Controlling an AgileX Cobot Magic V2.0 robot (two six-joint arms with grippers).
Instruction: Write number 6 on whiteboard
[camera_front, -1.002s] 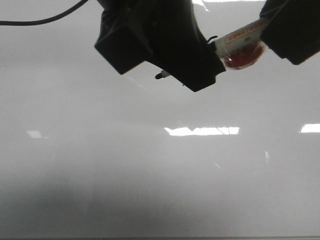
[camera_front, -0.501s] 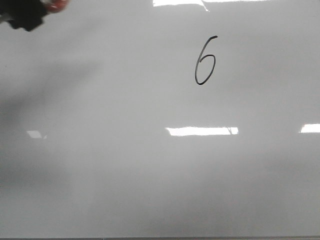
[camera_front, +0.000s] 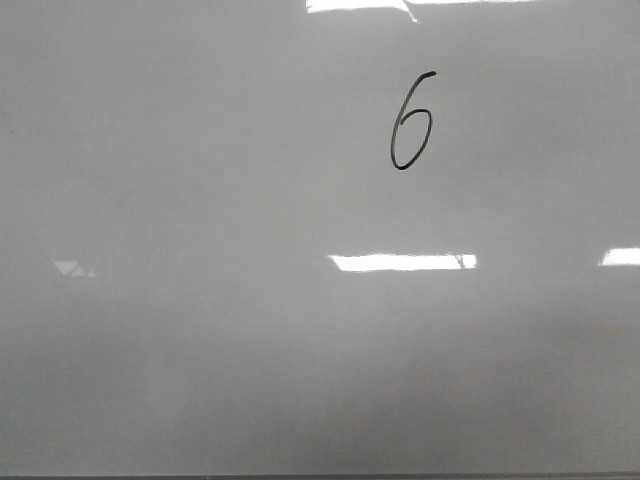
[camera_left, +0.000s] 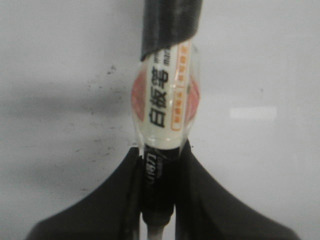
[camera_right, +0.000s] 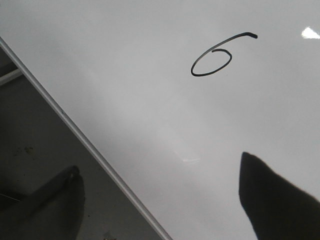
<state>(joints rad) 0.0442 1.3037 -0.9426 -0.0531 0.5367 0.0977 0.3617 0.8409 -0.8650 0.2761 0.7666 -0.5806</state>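
Whiteboard (camera_front: 200, 350) fills your front frame, glossy grey. Number 6 (camera_front: 410, 122) sits upper right of centre, slanted black. Left claw (camera_left: 159, 170) is clenched on a marker (camera_left: 165, 107); right claw (camera_right: 160, 200) is spread, holding nothing.

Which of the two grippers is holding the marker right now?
The left gripper: it is shut on the marker, gripping its barrel. The right gripper is open, with nothing between its fingers.
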